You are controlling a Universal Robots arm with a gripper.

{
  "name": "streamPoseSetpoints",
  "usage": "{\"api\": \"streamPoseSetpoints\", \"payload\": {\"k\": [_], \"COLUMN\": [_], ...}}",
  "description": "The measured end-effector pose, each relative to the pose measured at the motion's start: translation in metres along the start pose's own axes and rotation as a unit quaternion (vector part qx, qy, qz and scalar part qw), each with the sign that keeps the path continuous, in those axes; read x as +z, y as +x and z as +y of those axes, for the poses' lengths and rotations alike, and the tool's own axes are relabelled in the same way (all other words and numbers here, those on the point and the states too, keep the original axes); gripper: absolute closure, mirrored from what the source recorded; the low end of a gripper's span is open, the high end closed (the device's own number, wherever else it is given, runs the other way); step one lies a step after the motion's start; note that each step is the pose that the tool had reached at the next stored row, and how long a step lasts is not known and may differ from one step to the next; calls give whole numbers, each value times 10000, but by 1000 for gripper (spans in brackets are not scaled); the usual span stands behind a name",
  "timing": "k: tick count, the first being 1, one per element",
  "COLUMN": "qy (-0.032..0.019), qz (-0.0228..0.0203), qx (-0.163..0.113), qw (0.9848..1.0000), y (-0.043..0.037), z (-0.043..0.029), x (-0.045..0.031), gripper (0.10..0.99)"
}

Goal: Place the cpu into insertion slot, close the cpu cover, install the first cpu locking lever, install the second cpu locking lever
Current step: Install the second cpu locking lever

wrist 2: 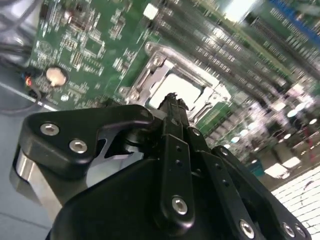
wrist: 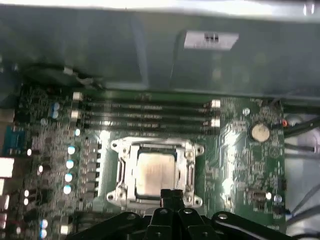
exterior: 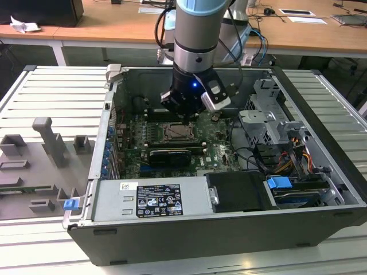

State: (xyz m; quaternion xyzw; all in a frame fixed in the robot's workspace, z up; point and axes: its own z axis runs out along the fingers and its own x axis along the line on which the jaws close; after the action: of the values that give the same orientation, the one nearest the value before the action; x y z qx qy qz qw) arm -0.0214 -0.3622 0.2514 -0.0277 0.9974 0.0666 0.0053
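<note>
The cpu point(wrist: 156, 172) lies flat in the insertion slot point(exterior: 176, 133), its pale metal face showing through the window of the cpu cover point(wrist: 121, 172). The silvery cover frame lies down flat around the chip. In the second wrist view the cpu point(wrist 2: 184, 90) and the cover point(wrist 2: 156, 74) sit just beyond the fingertips. My gripper point(wrist: 172, 194) hovers at the socket's edge with its fingers together and nothing between them. In the exterior view the gripper point(exterior: 184, 114) hangs just above the far side of the socket inside the open computer case.
Long memory slots point(wrist: 145, 115) run beside the socket, and a coin battery point(wrist: 259, 132) sits on the board. A black expansion card point(exterior: 170, 156) lies on the socket's near side. A drive cage point(exterior: 266, 114), cables point(exterior: 298, 150) and case walls point(exterior: 109, 120) hem the board in.
</note>
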Motion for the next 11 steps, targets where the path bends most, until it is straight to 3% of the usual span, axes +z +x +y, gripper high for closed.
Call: {"api": "streamPoseSetpoints", "payload": {"k": [1,2,3,4,5,11], "qy": [0,-2,-31,-90,-91,-91], "qz": [0,0,-1,-2,-2,-2], "qx": [0,0,-7,-25,-25,-25], "qw": [10000,10000,10000,10000,10000,10000], "y": [3,11,40,174,241,400], "z": [-42,-181,-219,-216,-219,-229], "x": [1,17,39,80,117,264], "gripper": [980,980,980,980,980,980]}}
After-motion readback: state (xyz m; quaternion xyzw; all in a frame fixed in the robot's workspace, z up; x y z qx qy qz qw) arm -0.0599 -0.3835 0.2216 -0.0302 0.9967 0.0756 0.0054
